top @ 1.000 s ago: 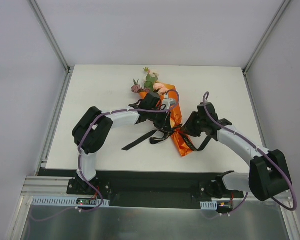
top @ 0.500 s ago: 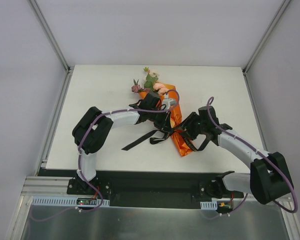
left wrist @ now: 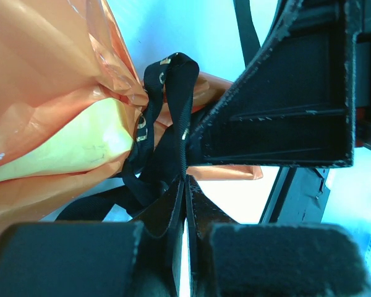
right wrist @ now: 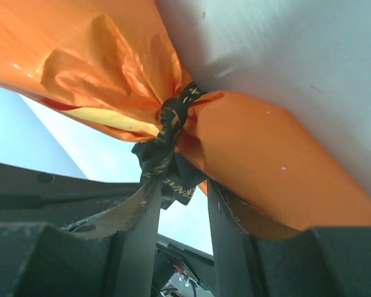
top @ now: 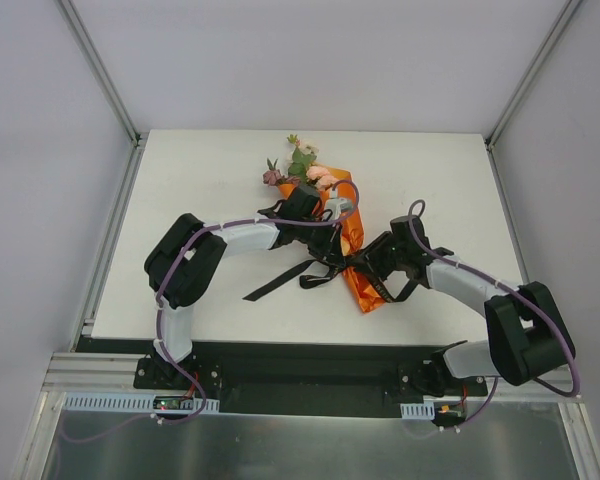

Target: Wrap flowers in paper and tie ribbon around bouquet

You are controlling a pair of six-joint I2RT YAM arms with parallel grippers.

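Observation:
The bouquet lies on the white table [top: 180, 180], its flowers [top: 300, 165] poking from the orange paper [top: 352, 235] at the far end. The black ribbon [top: 280, 282] is knotted round the paper's narrow neck, with tails trailing left. My left gripper [left wrist: 185, 182] is shut, pinching a strand of the ribbon [left wrist: 167, 111] just off the knot beside the paper [left wrist: 49, 93]. My right gripper [right wrist: 180, 185] stands open at the knot: a ribbon [right wrist: 173, 167] end hangs between its fingertips, touching the left finger [right wrist: 142, 216]. Its right finger rests against the paper [right wrist: 272, 161].
The two grippers [top: 332, 262] [top: 365, 268] meet close together at the bouquet's neck; the right gripper's black body [left wrist: 297, 93] fills the upper right of the left wrist view. Metal frame posts [top: 110, 90] stand at the table's far corners.
The right arm has swung left and lower, bringing its gripper closer against the bouquet's neck. The left arm and the bouquet have stayed put.

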